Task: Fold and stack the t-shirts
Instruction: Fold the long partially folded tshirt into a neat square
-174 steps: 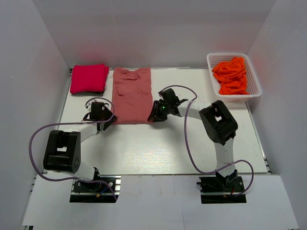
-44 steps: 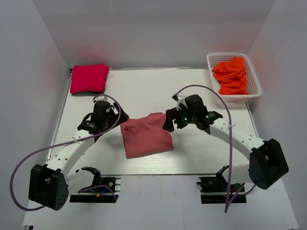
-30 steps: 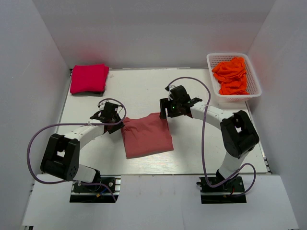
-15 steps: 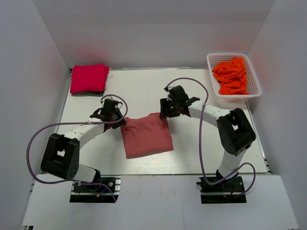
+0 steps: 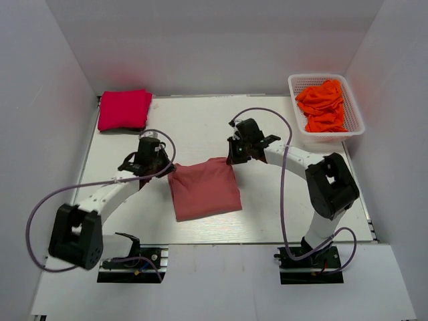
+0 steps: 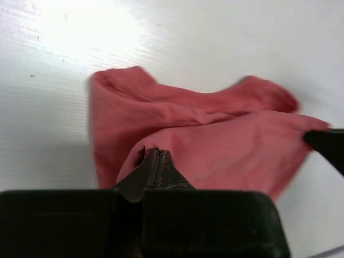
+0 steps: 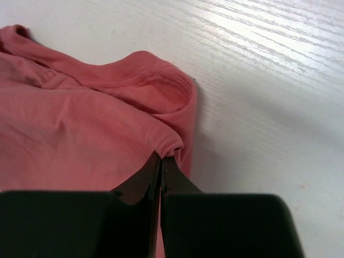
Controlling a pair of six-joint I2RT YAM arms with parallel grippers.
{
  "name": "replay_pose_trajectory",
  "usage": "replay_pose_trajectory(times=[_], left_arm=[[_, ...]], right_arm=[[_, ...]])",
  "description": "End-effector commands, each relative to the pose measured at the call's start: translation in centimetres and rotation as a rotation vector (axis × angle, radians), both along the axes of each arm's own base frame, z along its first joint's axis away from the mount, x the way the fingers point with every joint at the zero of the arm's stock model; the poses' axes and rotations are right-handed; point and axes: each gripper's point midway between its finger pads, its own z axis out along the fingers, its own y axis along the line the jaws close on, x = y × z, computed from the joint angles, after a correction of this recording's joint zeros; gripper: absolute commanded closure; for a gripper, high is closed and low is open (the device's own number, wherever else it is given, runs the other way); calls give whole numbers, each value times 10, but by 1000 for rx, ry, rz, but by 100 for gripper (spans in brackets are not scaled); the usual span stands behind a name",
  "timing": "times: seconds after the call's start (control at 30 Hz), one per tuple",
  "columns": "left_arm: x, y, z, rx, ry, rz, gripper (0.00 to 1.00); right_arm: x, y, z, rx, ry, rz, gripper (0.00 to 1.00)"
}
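Your left hand (image 6: 156,161) pinches the salmon-pink t-shirt (image 5: 204,190) at its 10 o'clock corner; right hand (image 7: 161,157) pinches the 1 o'clock corner, both clamped tight.

On the table (image 5: 281,207): one shirt (image 5: 204,190) centre, another shirt (image 5: 124,109) back-left, basket (image 5: 331,136) back-right.

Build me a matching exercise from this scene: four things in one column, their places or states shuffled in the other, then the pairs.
Things:
1. salmon-pink t-shirt
2. crimson t-shirt
3. orange t-shirts
4. right hand

Places or states:
A. heaped in the white basket
B. shut, pinching salmon fabric
C. folded, at the far left corner of the table
D. lying in the middle of the table

Pairs: 1-D, 2-C, 3-A, 4-B
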Motion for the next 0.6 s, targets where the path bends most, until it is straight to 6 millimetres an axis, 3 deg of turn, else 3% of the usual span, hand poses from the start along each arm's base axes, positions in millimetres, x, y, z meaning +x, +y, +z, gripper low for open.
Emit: replay_pose_trajectory(times=[0.0, 0.03, 0.07, 0.13, 0.17, 0.33, 0.43, 0.47, 0.53, 0.57], left_arm=[[4, -2, 68, -71, -214, -16, 100], [0, -1, 73, -75, -226, -16, 100], [-2, 1, 80, -75, -245, -9, 100], [-9, 4, 98, -90, -291, -9, 100], [-13, 8, 99, -79, -288, 3, 100], [-12, 26, 96, -39, -310, 95, 100], [5, 38, 93, -2, -337, 189, 100], [10, 41, 93, 13, -347, 211, 100], [29, 55, 92, 59, -379, 311, 100], [35, 59, 92, 58, -385, 354, 100]], right_arm=[[5, 7, 59, 78, -123, 24, 100], [1, 3, 56, 70, -107, 23, 100], [-2, 2, 72, 89, -139, 27, 100], [-9, -2, 71, 88, -134, 31, 100], [-12, -3, 82, 103, -158, 34, 100], [-12, -3, 84, 110, -171, 48, 100], [1, 4, 83, 112, -187, 60, 100], [8, 9, 78, 113, -187, 61, 100], [26, 15, 90, 108, -245, 59, 100], [37, 18, 84, 96, -251, 51, 100]])
